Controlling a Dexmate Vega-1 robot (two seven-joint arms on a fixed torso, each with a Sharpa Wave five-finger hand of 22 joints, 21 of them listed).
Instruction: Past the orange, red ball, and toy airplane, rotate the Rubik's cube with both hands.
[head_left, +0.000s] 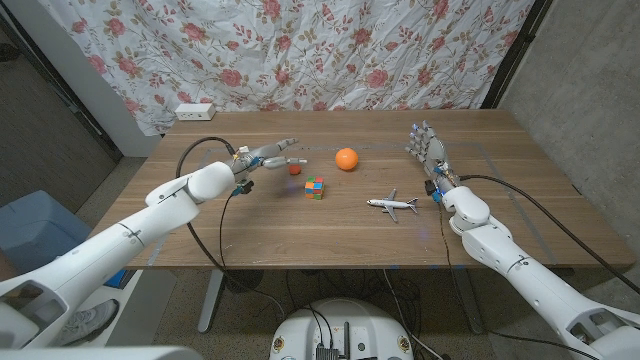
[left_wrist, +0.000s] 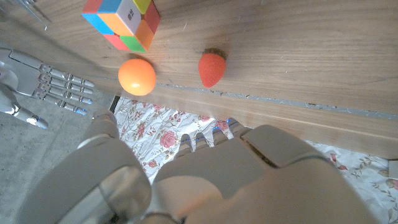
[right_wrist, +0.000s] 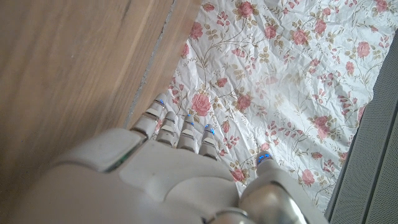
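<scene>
The Rubik's cube (head_left: 316, 187) (left_wrist: 121, 22) sits mid-table. Behind it lie a small red ball (head_left: 294, 169), which looks like a strawberry (left_wrist: 211, 68) in the left wrist view, and the orange (head_left: 346, 159) (left_wrist: 137, 76). The white toy airplane (head_left: 392, 205) lies to the cube's right. My left hand (head_left: 270, 155) (left_wrist: 205, 174) hovers just left of the red ball with its fingers stretched out, holding nothing. My right hand (head_left: 425, 145) (left_wrist: 43, 87) (right_wrist: 174, 174) is held level near the table's right side behind the airplane, fingers apart and empty.
A white power strip (head_left: 194, 110) lies at the table's back left corner. A floral curtain (head_left: 330, 50) (right_wrist: 280, 74) hangs behind the wooden table (head_left: 300, 235). A blue bin (head_left: 40, 225) stands on the floor to the left. Black cables run along both arms.
</scene>
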